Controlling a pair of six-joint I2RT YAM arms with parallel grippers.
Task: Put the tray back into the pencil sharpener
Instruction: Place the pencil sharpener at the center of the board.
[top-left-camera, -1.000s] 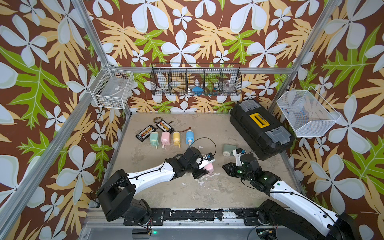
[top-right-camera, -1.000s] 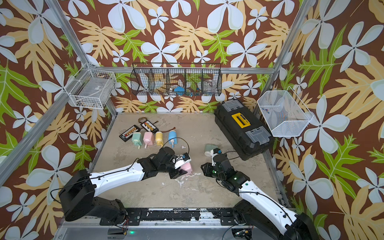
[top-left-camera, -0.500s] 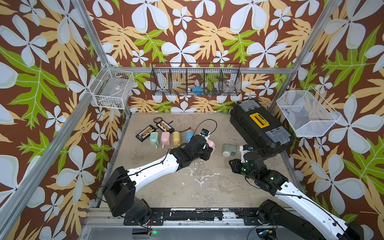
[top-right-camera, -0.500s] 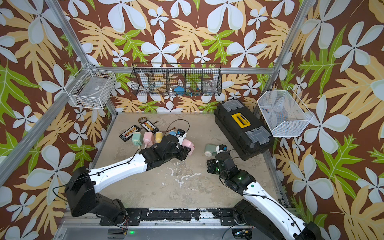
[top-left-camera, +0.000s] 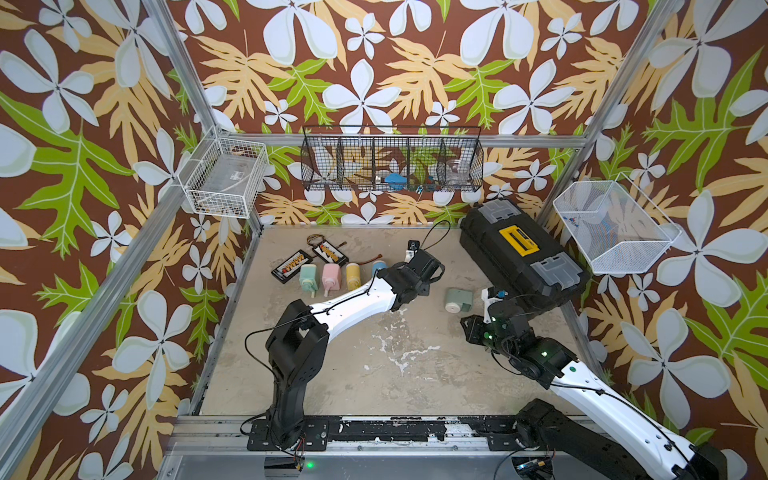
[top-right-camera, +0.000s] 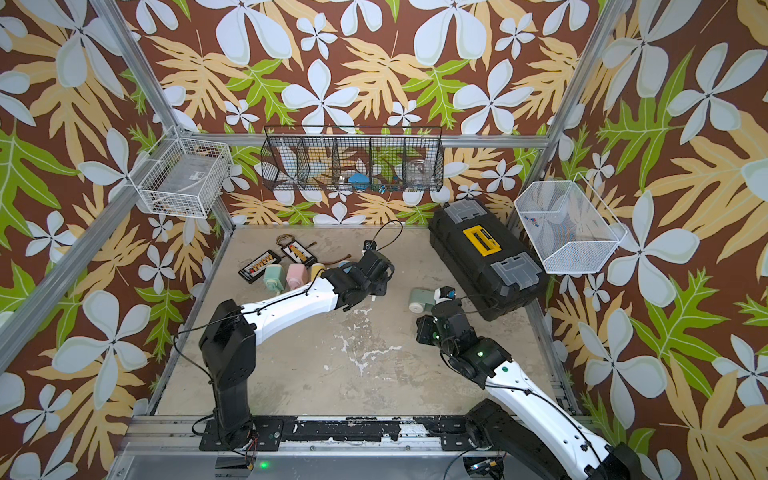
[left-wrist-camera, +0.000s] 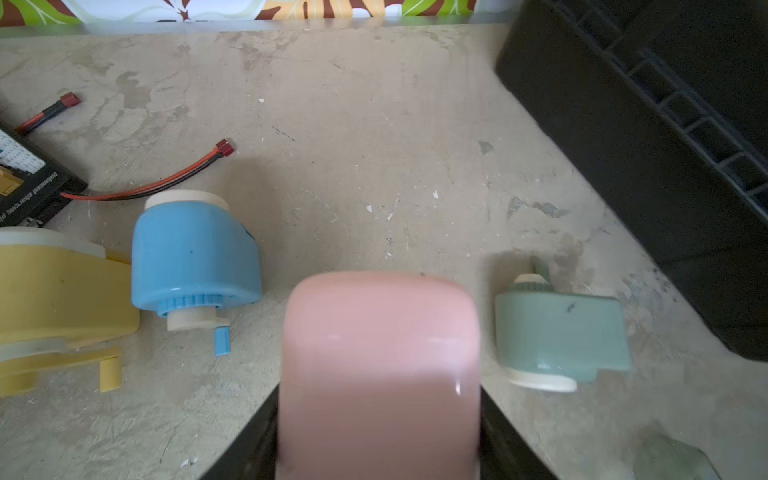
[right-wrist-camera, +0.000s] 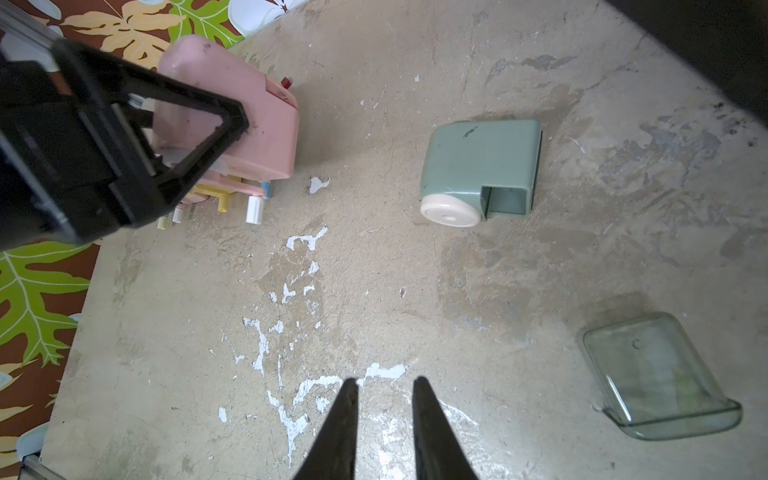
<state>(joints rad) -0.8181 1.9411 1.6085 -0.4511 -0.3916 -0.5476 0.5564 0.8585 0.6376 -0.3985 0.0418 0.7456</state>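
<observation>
- Tray (right-wrist-camera: 660, 374), clear with a green tint, lies flat on the table (right-wrist-camera: 374, 270) in the right wrist view. It is well apart from the green sharpener (right-wrist-camera: 478, 166), whose open slot shows on its near face. Only bare, scratched table is between the two.
- In the same view the right gripper (right-wrist-camera: 384, 384) has its tips a little apart and nothing is between them. The left gripper (right-wrist-camera: 183, 137) is clamped on a pink sharpener (right-wrist-camera: 257, 124), which is near the green one but not touching it.
- In the left wrist view the pink sharpener (left-wrist-camera: 378, 365) fills the middle, pressed between the black jaws. The blue sharpener (left-wrist-camera: 195, 257) and the yellow sharpener (left-wrist-camera: 62, 299) are on one side of it. The green sharpener (left-wrist-camera: 557, 332) is on the other side, close to the black toolbox (left-wrist-camera: 644, 145). A red-black cable (left-wrist-camera: 158, 183) lies beyond the blue one.
- In both top views the green sharpener (top-left-camera: 458, 300) lies between the two grippers, just beside the toolbox (top-right-camera: 482, 253). The right gripper (top-left-camera: 471, 330) is near it, well above the table. The left gripper (top-left-camera: 424, 266) covers what it holds, and I cannot find the tray here.
</observation>
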